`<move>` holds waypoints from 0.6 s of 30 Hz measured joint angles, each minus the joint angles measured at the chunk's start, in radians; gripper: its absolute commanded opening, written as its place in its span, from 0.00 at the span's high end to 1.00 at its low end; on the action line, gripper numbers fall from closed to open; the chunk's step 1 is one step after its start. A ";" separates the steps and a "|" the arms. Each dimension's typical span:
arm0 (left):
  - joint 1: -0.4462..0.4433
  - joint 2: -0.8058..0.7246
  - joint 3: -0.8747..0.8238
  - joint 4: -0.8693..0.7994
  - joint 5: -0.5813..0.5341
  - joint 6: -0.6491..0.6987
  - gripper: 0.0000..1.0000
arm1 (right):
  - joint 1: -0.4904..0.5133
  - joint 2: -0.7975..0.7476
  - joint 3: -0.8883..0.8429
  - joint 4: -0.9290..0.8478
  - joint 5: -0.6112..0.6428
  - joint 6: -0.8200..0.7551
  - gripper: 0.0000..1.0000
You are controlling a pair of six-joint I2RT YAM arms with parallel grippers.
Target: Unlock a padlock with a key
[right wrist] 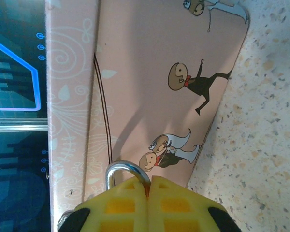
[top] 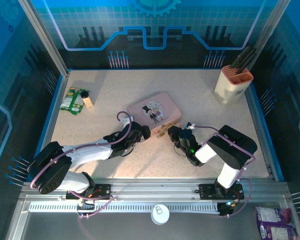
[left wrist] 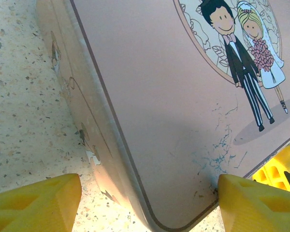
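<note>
While between right fingers [right wrist: 128, 205], one padlock [right wrist: 122, 166]; one tin [right wrist: 150, 72]

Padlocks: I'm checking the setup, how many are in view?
1 padlock: its silver shackle arches out of the right gripper's shut fingertips, by the pink tin; its body is hidden.

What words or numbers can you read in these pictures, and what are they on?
No text can be read anywhere.
On the pink tin: only cartoon figures and swirly patterns, no letters.
On the green packet: print too small to read.
On the purple packet: print too blurred to read.
</note>
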 measured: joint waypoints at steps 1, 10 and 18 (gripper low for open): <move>0.000 0.000 0.000 0.000 0.000 0.000 0.26 | 0.000 -0.004 0.000 -0.005 0.005 0.001 1.00; 0.000 0.000 0.000 -0.002 -0.003 0.000 0.26 | -0.015 -0.100 -0.028 -0.091 0.046 0.000 1.00; 0.021 0.000 0.000 0.001 0.017 0.008 0.25 | -0.072 -0.234 -0.066 -0.207 0.047 -0.066 1.00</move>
